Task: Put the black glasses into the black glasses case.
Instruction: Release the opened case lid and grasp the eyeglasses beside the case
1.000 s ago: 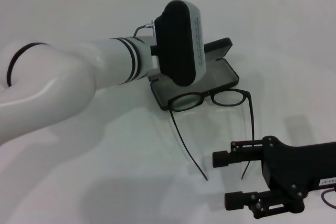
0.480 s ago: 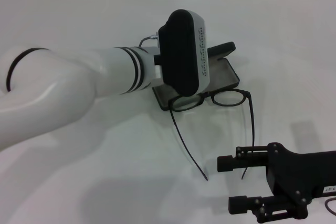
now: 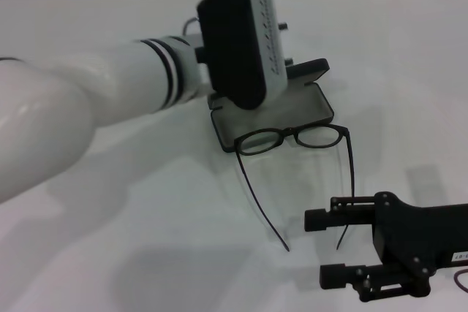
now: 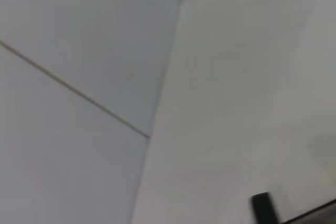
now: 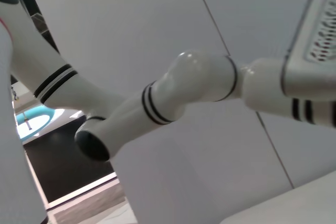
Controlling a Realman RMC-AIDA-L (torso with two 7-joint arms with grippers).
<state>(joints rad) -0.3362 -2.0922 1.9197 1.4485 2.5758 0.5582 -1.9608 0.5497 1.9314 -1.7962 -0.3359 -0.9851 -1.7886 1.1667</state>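
I see black glasses (image 3: 292,137) propped on open black glasses case (image 3: 292,107), mid-surface, ready for lifting; right gripper (image 3: 316,248) near front edge, fingers apart; left gripper part open.

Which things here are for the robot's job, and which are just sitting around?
For the job:
black glasses, lying unfolded on the table
black glasses case, open behind them
right gripper, open, near the temple tips
left arm, above the case

Just there:
white table
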